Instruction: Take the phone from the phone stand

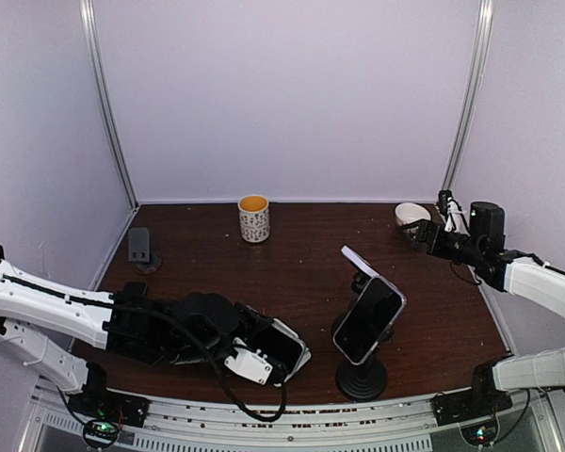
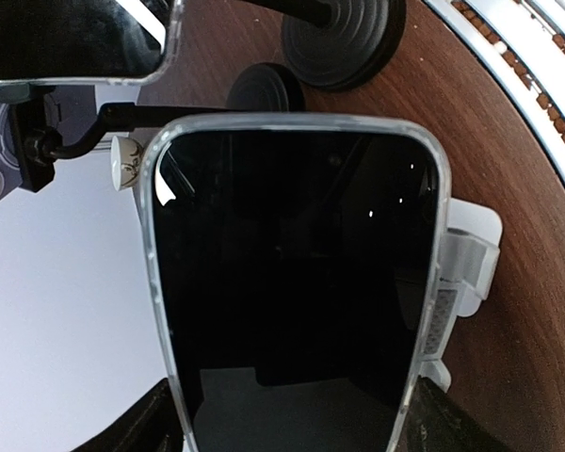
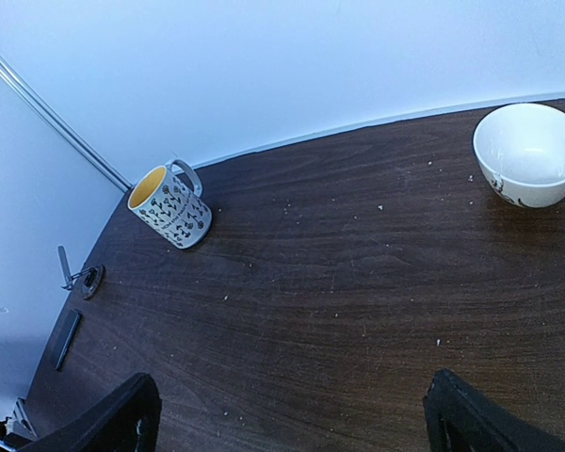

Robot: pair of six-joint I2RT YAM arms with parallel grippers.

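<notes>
Dark wood surface [image 1: 301,273] is carrying everything in the top view. The left arm is lying low across it, and the left gripper [image 1: 264,353] is holding the phone [image 1: 284,345] close over the wood near the front edge, probably so that it can be lifted off its white stand. Just to the right, the other phone [image 1: 367,320] is leaning on its black stand [image 1: 361,381]. Behind it, the other black stand [image 1: 357,257] is holding another phone, its back showing. I am judging that the held phone belongs to the white stand right under it, so the removal looks still under way, though I cannot be sure. The right gripper [image 1: 422,232] is hanging far back beside the bowl [image 1: 411,214], well apart from all the stands, likely to leave room.

From the left wrist, the phone's dark screen is filling the frame. It is lying between the two dark fingers [image 2: 146,428], and the jaws are pinching it across its width, which is why they are standing so wide. The white stand [image 2: 471,250] is sitting against one long edge.

From the right wrist, the jaws are spread fully with nothing between them, and the camera is looking over bare wood toward the mug [image 3: 169,207].
</notes>
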